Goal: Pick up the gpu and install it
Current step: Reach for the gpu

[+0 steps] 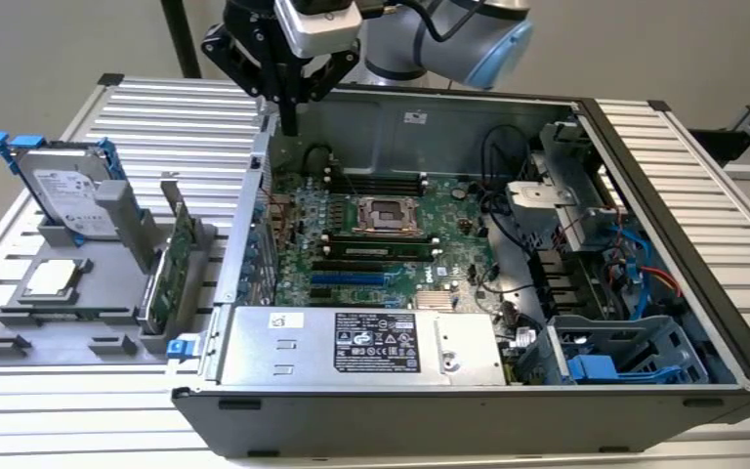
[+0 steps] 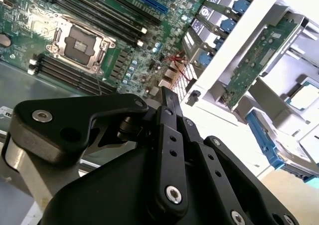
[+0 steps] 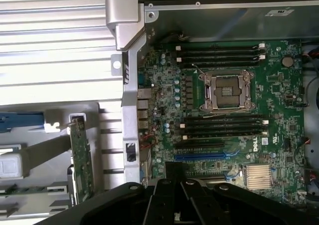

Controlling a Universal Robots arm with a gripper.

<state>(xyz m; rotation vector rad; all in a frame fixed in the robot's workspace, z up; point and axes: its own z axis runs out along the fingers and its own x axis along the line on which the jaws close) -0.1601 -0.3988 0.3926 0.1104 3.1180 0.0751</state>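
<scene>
The gripper [image 1: 290, 115], closed and empty, is held over the case [image 1: 414, 425]; the gpu [image 1: 173, 269] is stood edgewise toward the exterior view's left.

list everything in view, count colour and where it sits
gpu: 1, green, on edge in the holder, to the exterior view's left of the case
hard drive: 1, silver in a blue frame, upright in the holder
cpu chip: 1, silver, flat on the holder
holder: 1, grey, on the table
computer case: 1, dark, open, on the table
motherboard: 1, green, inside the case
cpu socket: 1, silver frame, mid-board
power supply: 1, silver, at the case's near end
table: 1, silver slats
gripper: 1, black, shut, holding nothing, above the case's far edge
</scene>
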